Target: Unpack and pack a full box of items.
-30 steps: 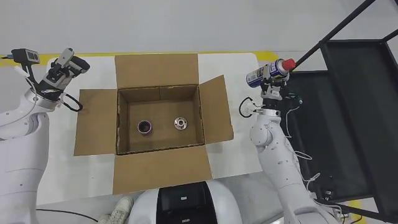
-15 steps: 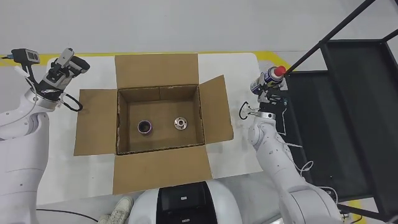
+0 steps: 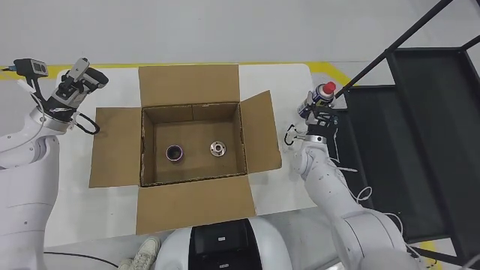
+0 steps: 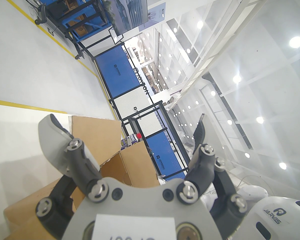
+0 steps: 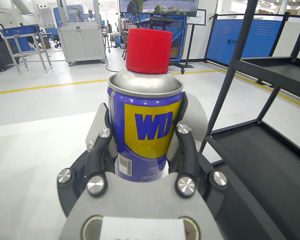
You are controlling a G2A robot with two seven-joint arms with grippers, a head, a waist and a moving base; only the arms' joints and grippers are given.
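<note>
An open cardboard box [image 3: 193, 144] sits mid-table with its flaps spread; inside lie a dark purple-rimmed round item [image 3: 174, 152] and a small metal round item [image 3: 217, 148]. My right gripper [image 3: 315, 111] is to the right of the box, near the table's right edge, shut on a blue and yellow spray can [image 5: 145, 116] with a red cap [image 3: 328, 87], held upright. My left gripper [image 4: 126, 132] is open and holds nothing; it is raised at the far left of the table [image 3: 79, 82], with the box's flaps [image 4: 130, 166] to its right.
A black metal shelf rack [image 3: 420, 120] stands right beside the table's right edge, close to the can; its shelves [image 5: 260, 151] are bare. Yellow floor tape [image 3: 112, 65] runs behind the table. White table surface [image 3: 285, 187] shows around the box.
My right arm has drawn the spray can down and toward the box, turning it a little more upright. The left arm has stayed still.
</note>
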